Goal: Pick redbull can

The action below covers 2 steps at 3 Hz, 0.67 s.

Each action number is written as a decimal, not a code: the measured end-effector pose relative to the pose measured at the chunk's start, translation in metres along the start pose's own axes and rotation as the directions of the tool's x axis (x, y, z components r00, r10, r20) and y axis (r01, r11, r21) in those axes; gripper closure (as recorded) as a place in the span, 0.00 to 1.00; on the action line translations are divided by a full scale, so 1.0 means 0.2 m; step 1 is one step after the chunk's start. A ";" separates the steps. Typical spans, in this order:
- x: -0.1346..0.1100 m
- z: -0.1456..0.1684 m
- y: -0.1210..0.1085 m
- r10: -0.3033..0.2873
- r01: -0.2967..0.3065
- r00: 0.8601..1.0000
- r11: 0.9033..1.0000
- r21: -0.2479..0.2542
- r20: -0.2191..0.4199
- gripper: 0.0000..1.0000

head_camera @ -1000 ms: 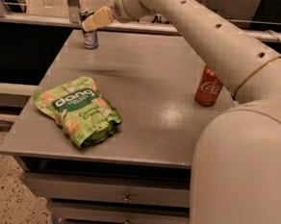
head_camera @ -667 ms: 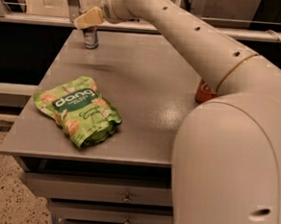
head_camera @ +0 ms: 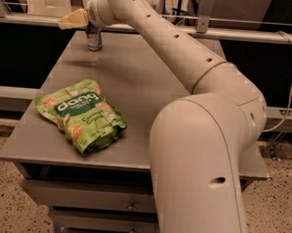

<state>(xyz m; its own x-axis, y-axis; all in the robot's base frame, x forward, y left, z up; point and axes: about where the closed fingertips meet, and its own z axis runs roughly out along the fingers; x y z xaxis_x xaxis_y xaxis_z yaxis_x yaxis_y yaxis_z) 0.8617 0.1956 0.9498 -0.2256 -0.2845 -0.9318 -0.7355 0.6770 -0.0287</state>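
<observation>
Standing upright at the far left of the smooth grey worktop (head_camera: 147,96), the redbull can (head_camera: 94,38) has its long axis vertical, a slim blue-and-silver metal cylinder. My end effector (head_camera: 72,19) hovers just beside its top, up and left; I cannot tell whether it is apart or together. Nearer me lies a crinkled green pouch (head_camera: 81,115) reading "dang".

White letters spell "dang" across the green snack bag (head_camera: 81,115); the smaller print beneath is unreadable. Beyond the bag, the redbull can (head_camera: 95,38) shows no legible label, with the gripper (head_camera: 72,19) just beside its top.
</observation>
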 end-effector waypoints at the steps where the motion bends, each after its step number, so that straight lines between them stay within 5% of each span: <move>1: 0.03 0.10 0.02 0.007 -0.008 1.000 1.000 -0.027 -0.009 0.02; 2: 0.09 0.15 -0.02 0.012 -0.013 0.999 1.000 -0.026 -0.033 0.17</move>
<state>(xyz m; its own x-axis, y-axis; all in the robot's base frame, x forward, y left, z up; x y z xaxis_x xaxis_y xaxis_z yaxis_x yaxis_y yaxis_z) 0.8798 0.2075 0.9222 -0.2553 -0.2983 -0.9197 -0.7487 0.6629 -0.0071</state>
